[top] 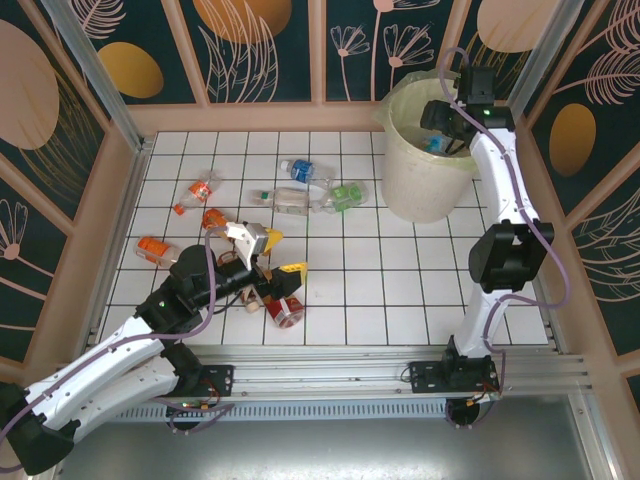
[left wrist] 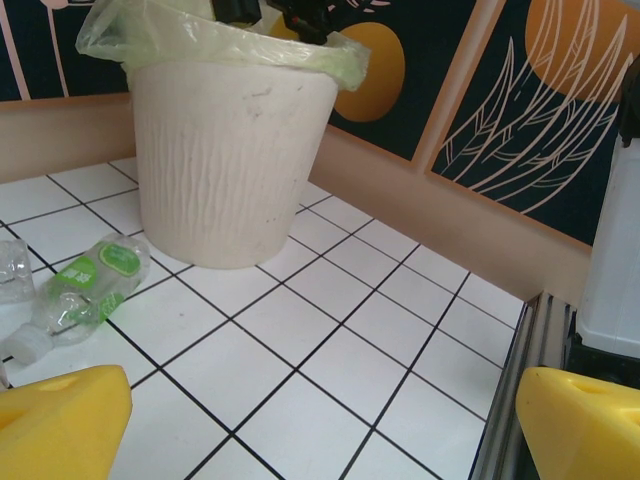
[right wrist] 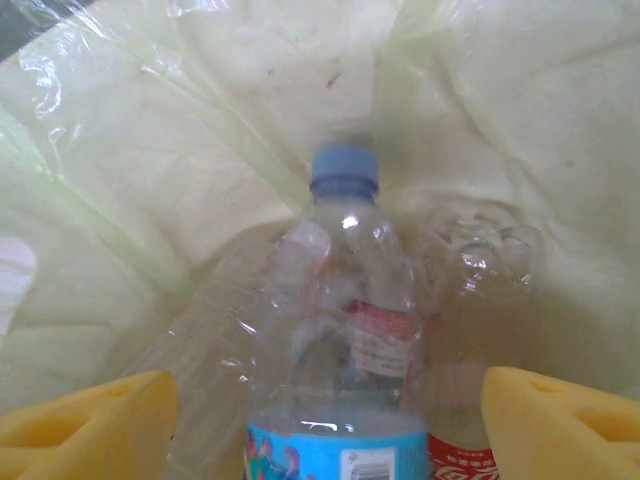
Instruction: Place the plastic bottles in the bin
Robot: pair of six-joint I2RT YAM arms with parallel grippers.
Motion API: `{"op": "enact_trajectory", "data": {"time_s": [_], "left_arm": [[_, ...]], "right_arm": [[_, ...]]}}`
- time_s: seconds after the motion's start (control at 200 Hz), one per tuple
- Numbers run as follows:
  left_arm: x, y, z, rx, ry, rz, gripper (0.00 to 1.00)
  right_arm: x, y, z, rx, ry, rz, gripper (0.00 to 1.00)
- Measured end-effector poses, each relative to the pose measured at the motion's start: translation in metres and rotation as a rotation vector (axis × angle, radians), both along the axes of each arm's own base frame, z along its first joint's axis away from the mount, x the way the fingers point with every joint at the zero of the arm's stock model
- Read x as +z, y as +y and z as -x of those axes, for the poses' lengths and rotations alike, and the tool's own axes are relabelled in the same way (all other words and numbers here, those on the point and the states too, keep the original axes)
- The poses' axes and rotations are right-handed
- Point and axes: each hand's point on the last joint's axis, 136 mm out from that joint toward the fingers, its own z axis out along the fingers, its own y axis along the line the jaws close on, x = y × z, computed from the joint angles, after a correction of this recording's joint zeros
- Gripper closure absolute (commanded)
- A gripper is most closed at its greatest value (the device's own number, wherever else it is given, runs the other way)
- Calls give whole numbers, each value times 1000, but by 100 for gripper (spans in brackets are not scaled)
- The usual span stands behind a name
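Jaws on both arms are gaping wide, gripping nothing. The right gripper (top: 445, 128) is hovering over the bin (top: 420, 195), with a blue-capped bottle (right wrist: 345, 340) lying inside it. The left gripper (top: 282, 253) is waiting well away from the bin. Rising carelessly, the right fingers risk snagging the bin's bag (left wrist: 330, 55).

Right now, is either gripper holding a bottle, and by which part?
Nothing is held. The right gripper is open over the bin, fingers clear of the blue-capped bottle; the left gripper is open and empty.
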Motion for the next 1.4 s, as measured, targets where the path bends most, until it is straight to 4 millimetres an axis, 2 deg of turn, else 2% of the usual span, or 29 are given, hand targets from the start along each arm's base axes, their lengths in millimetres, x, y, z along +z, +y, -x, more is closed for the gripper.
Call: {"op": "enact_trajectory", "data": {"time_s": [0.085, 0.185, 0.4, 0.555, 0.706, 0.811, 0.931, 1.086, 1.251, 1.401], "left_arm": [[0, 0, 0, 1, 0, 0, 1], [0, 0, -1, 5, 0, -1, 1], [0, 4, -3, 32, 27, -25, 1], [21, 12, -2, 59, 18, -18, 1], [27, 30, 0, 122, 1, -22, 1], [24, 41, 1, 164, 10, -40, 1], [20, 52, 4, 196, 14, -51, 1], [10, 62, 11, 207, 5, -43, 1], [-8, 66, 15, 207, 15, -56, 1], [-11, 66, 15, 206, 20, -63, 1]], "right_arm": [[4, 2, 1, 7, -7, -7, 20], [17, 4, 7, 20, -40, -19, 20], [70, 19, 43, 65, -192, -37, 21], [108, 49, 78, 149, -316, -56, 21], [122, 93, 114, 281, -376, -69, 21], [111, 132, 143, 398, -366, -84, 20], [87, 169, 177, 524, -324, -111, 20], [40, 209, 221, 652, -218, -169, 16], [-14, 260, 270, 802, -67, -207, 10], [-60, 304, 307, 911, 62, -204, 9]]}}
